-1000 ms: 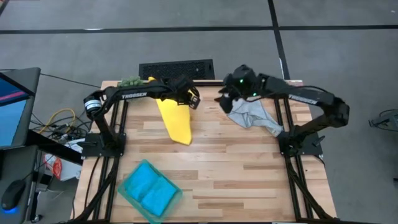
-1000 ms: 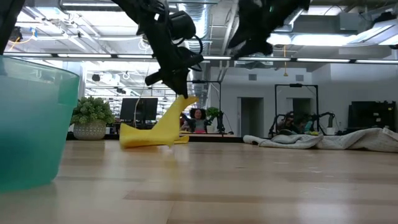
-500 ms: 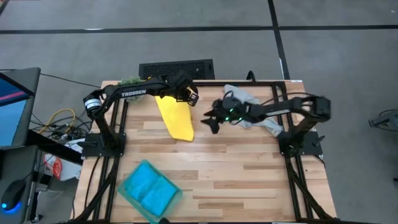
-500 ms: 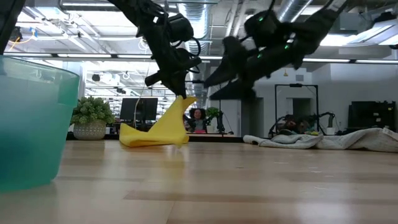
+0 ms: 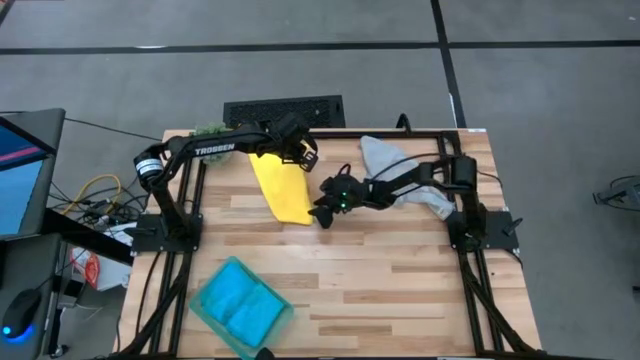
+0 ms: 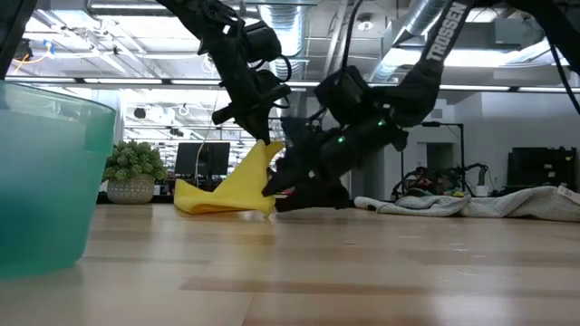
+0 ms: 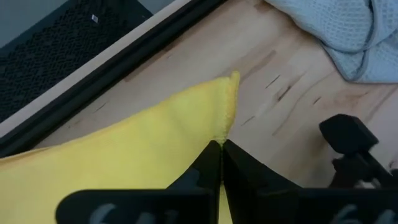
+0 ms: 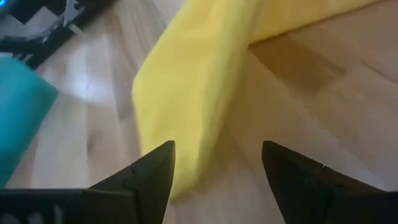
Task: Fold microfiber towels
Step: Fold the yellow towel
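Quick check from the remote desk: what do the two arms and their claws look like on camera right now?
Both arms are black with white TROSSEN lettering. The left arm has a silver band near its base and a cable loop at the wrist. The right claw carries a green light; its fingers are dark, blunt and wedge-shaped.

My left fingers (image 5: 305, 157) pinch the yellow microfiber towel (image 5: 281, 187); my right fingers (image 5: 322, 213) flank its near corner, the light grey towel (image 5: 400, 170) behind them.

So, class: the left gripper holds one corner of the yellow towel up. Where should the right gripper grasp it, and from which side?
Probably the free near corner of the yellow towel, low on the table. The right gripper, open, sits just off that end on its own side. The left gripper pinches the far corner, so the cloth slopes down to that loose tip.
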Tool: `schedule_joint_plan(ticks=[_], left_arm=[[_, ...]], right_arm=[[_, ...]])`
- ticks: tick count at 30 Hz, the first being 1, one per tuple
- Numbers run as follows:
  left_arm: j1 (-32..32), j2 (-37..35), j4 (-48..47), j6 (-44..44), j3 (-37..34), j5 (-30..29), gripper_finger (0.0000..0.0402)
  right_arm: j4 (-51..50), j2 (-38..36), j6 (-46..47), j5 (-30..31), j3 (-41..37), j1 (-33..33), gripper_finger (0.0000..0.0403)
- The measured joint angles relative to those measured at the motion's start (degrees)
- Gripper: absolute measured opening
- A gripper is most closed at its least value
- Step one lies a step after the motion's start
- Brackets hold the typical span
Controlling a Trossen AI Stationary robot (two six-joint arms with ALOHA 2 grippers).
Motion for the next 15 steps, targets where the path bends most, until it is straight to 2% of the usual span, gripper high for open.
schedule_joint_plan(ticks=[5, 8, 11, 15], left_arm=[[0.00, 0.00, 0.13, 0.66, 0.00, -0.16, 0.0000], [0.00, 0.00, 0.15, 0.97, 0.00, -0.36, 0.0000], [0.06, 0.00, 0.15, 1.44, 0.00, -0.46, 0.0000], [0.33, -0.18, -0.06, 1.86, 0.00, -0.24, 0.0000]], right_arm=[[0.51, 2.71, 0.74, -1.10, 2.54, -0.12, 0.0261], [0.32, 4.29, 0.47, -2.89, 4.38, 1.06, 0.0231], [-2.15, 5.05, 0.39, -4.01, 6.08, 2.68, 0.0164], [-8.63, 2.88, 1.12, -3.38, 6.31, 3.56, 0.0034]])
